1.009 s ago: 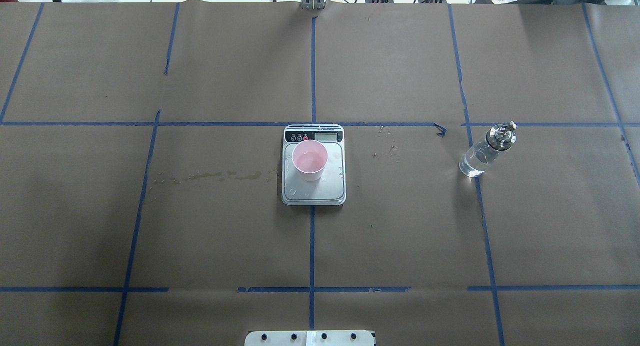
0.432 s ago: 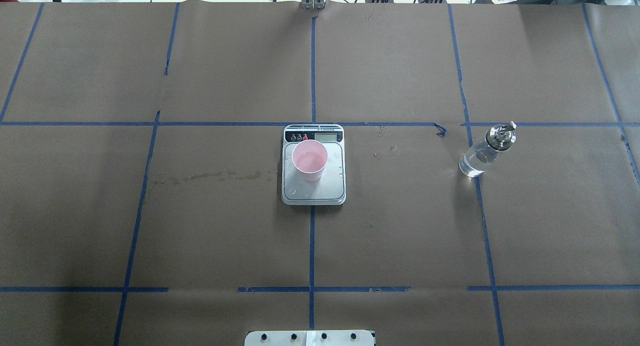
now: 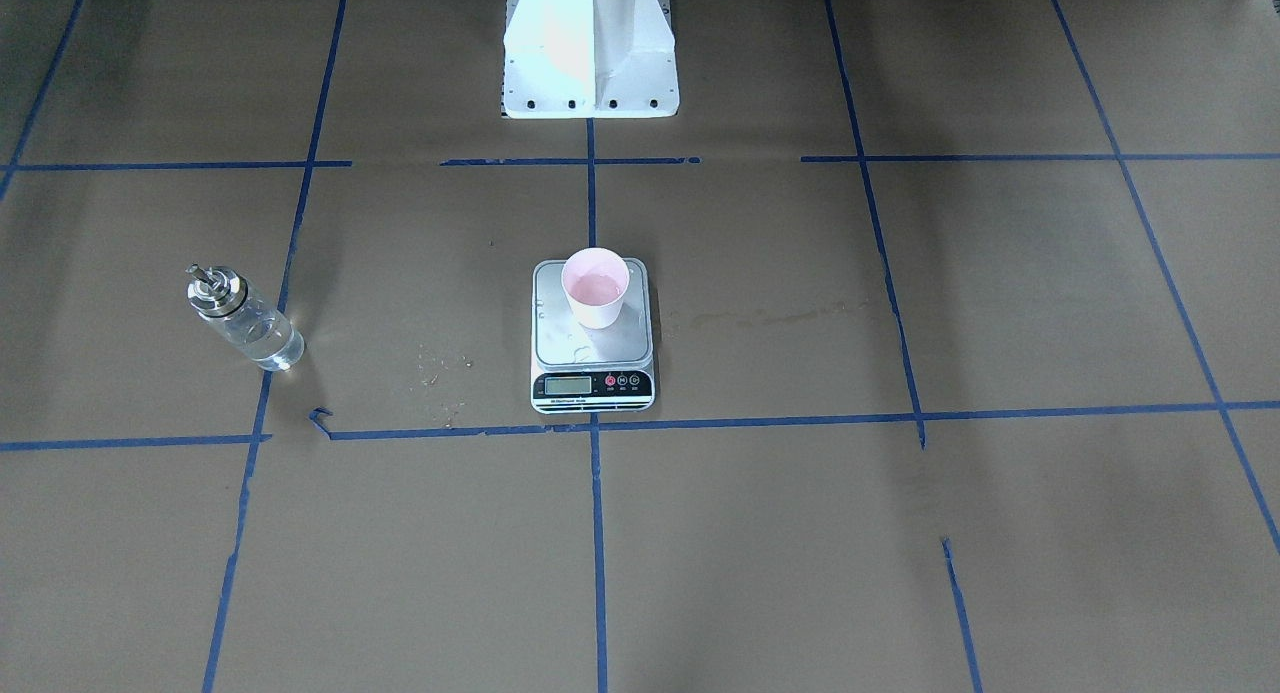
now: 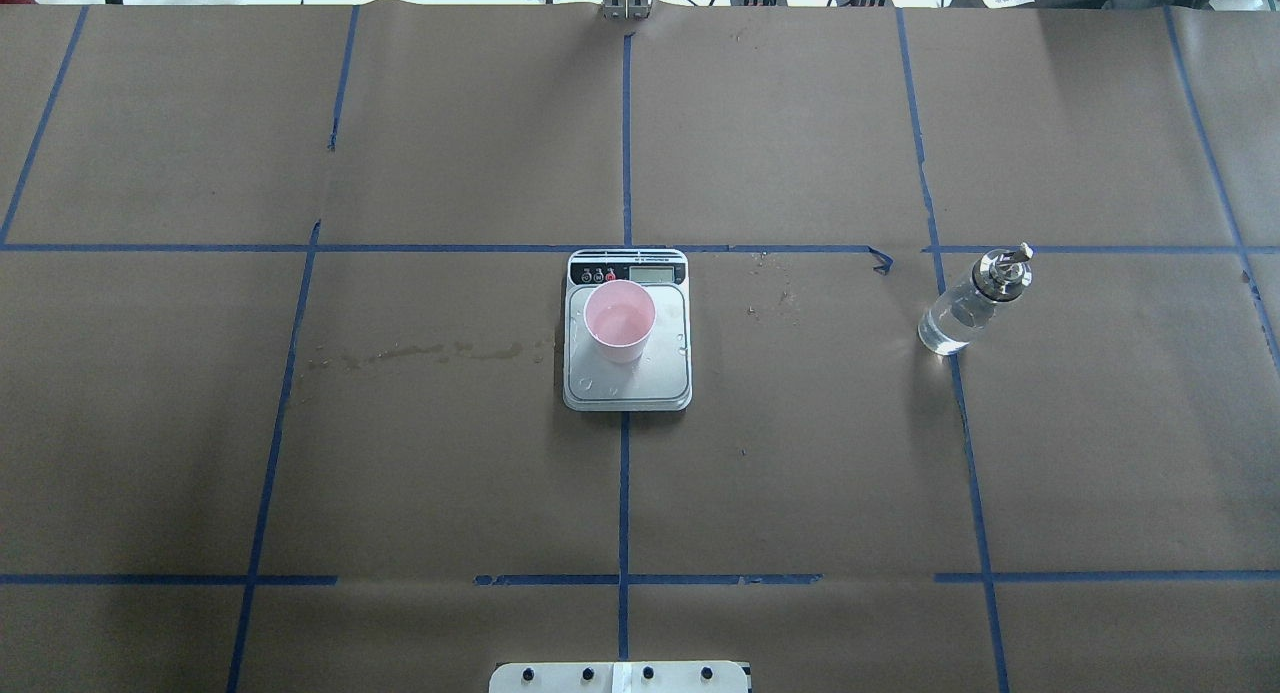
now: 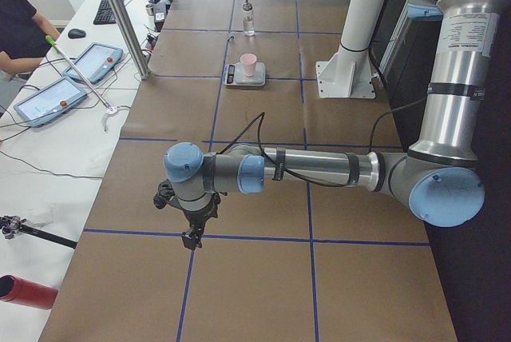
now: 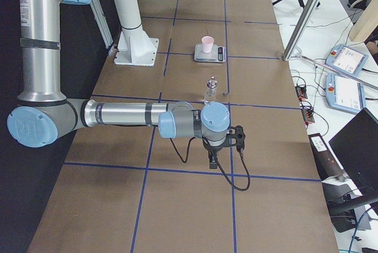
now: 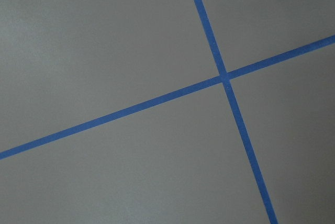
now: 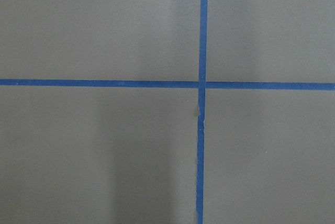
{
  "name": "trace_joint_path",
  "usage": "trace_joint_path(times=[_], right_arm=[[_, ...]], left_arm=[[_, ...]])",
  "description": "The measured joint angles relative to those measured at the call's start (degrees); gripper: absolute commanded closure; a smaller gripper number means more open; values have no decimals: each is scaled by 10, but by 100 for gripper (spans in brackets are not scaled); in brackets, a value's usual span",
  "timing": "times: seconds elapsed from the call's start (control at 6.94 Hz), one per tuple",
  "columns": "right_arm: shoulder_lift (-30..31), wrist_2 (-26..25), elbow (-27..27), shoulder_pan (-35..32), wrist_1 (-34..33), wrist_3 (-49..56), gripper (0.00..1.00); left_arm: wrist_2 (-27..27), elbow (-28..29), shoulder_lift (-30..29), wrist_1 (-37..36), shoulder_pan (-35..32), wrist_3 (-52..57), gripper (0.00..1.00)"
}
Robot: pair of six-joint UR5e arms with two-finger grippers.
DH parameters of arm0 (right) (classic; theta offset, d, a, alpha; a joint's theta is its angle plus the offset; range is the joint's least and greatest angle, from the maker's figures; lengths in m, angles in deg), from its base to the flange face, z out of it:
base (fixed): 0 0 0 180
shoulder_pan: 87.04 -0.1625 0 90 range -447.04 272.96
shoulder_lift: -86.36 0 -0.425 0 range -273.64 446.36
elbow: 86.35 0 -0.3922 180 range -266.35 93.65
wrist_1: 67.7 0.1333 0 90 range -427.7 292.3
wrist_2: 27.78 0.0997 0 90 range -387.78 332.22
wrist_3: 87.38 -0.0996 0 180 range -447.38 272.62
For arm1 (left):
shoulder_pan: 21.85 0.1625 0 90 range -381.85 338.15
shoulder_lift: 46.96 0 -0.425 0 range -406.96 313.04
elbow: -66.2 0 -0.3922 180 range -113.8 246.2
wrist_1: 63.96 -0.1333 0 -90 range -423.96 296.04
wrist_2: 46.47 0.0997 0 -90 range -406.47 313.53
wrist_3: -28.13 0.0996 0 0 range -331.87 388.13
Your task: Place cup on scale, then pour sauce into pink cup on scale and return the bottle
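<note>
The pink cup (image 4: 620, 320) stands upright on the rear half of the silver scale (image 4: 650, 378) at the table's middle; it also shows in the front view (image 3: 595, 287). The clear glass bottle (image 4: 965, 308) with its silver pourer cap stands upright on the table far to the scale's right, with clear sauce in it, and nothing holds it. Neither gripper shows in the overhead or front view. The left gripper (image 5: 192, 236) hangs over a tape crossing at the table's far left end. The right gripper (image 6: 212, 159) hangs near the right end, beyond the bottle (image 6: 211, 90). I cannot tell whether either is open or shut.
Brown paper with blue tape lines covers the table. A wet streak (image 4: 420, 353) lies left of the scale and specks (image 4: 775, 298) lie to its right. The white robot base (image 3: 590, 43) stands in front of the scale. Tablets (image 5: 56, 94) and a person sit on the operators' side.
</note>
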Motion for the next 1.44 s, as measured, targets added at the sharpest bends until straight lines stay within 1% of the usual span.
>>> trace_joint_path(times=[0.29,0.86,1.15,1.44], right_arm=[[2,1,-2,0,-11,-3,0],[1,0,-1,0,-12,-3,0],[1,0,-2,0,-10,-3,0],[1,-1,-3,0,-10,-3,0]], left_arm=[[-1,-9,0,-8,0,0,0],[-5,-10,0,-9,-1,-3,0],[-29,-10,0,-8,0,-41,0],[-40,-10,-2,-4,0,-68,0]])
